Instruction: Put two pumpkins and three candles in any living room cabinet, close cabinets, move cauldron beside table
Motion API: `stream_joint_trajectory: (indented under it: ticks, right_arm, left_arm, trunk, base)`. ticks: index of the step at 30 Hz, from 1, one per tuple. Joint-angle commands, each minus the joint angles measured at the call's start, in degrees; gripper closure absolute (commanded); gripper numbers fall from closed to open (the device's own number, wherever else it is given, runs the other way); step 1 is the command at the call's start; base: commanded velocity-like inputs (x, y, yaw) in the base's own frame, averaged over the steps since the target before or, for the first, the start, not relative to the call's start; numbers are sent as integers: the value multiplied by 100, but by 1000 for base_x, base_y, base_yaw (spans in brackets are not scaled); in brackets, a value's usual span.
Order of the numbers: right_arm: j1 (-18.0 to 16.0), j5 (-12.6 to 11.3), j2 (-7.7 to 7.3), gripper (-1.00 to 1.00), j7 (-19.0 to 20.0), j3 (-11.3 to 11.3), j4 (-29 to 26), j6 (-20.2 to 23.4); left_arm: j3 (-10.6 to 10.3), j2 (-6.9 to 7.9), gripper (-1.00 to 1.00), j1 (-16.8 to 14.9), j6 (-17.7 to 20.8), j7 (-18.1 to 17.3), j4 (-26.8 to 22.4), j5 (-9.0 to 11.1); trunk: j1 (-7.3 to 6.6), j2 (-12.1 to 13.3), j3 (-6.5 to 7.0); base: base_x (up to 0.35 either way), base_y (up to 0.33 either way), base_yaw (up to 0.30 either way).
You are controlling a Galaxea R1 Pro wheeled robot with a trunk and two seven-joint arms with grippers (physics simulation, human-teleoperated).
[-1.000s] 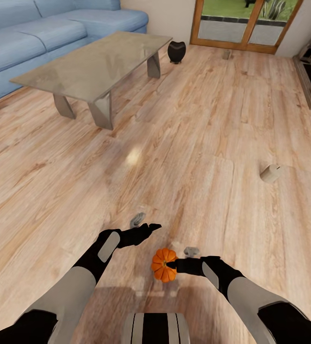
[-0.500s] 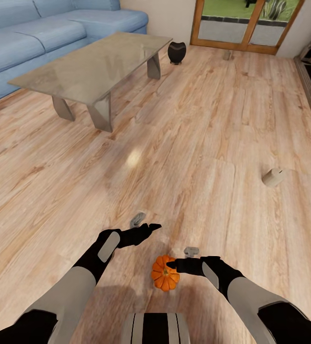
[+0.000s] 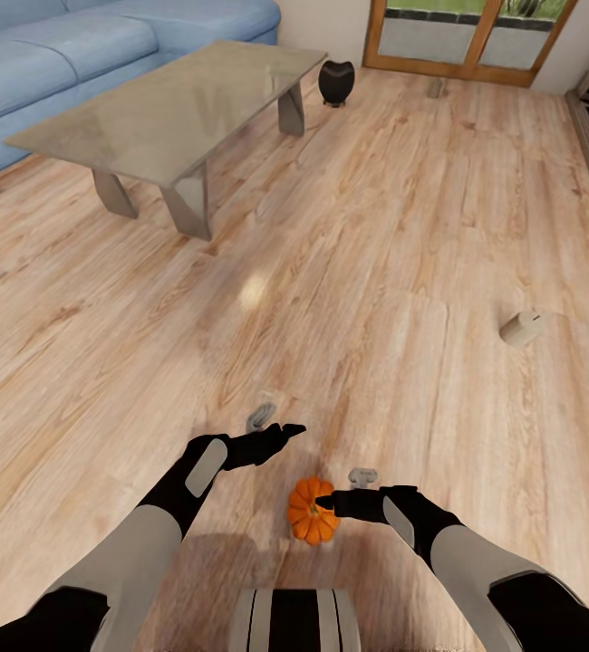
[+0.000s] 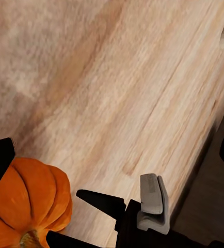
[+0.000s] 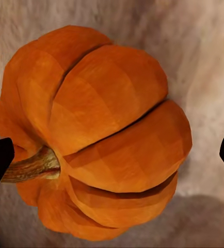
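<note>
The head camera looks forward and down from high up over a wide stretch of wooden floor (image 3: 376, 272). The right wrist camera sits very close above the pumpkin (image 5: 99, 134), facing down. The left wrist camera, also low, catches the same pumpkin (image 4: 27, 201) at its edge.

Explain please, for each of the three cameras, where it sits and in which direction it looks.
Head view: high on the robot, looking forward and down at the wooden floor, showing both arms and the coffee table.
Left wrist view: on the left arm, facing the floor.
Right wrist view: on the right arm, aimed at the pumpkin.
Shared: the pumpkin is in all three.
</note>
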Motion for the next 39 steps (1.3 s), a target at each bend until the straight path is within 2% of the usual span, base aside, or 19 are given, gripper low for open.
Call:
stream_joint_trajectory:
  ticks: [1,13,22,23,39]
  right_arm:
    - [-2,-60,-3,-100,-3,34,-7,33]
    - [-2,-60,-3,-100,-3,37,-2,33]
    - [-2,-60,-3,-100,-3,40,-3,33]
    - [-2,-60,-3,100,-3,41,-5,33]
    - [-2,-60,-3,100,-3,34,-5,33]
  left_arm:
    - [-1,1,-100,-2,21,-5,-2,12]
    - [-1,1,-100,-2,21,-5,-2,13]
    - [4,1,-100,-2,21,-4,-2,13]
    - [5,1,-100,-2,21,-1,-2,13]
    - [2,1,-100,-2,21,4,7,6]
  trunk:
    - [1,-3,-26]
    - [32,-19,-292]
    - [32,-19,-292]
    - [32,-19,-292]
    - [32,-19,-292]
  base:
    - [0,0,0]
    - [0,0,0]
    - [0,0,0]
    - [0,0,0]
    - [0,0,0]
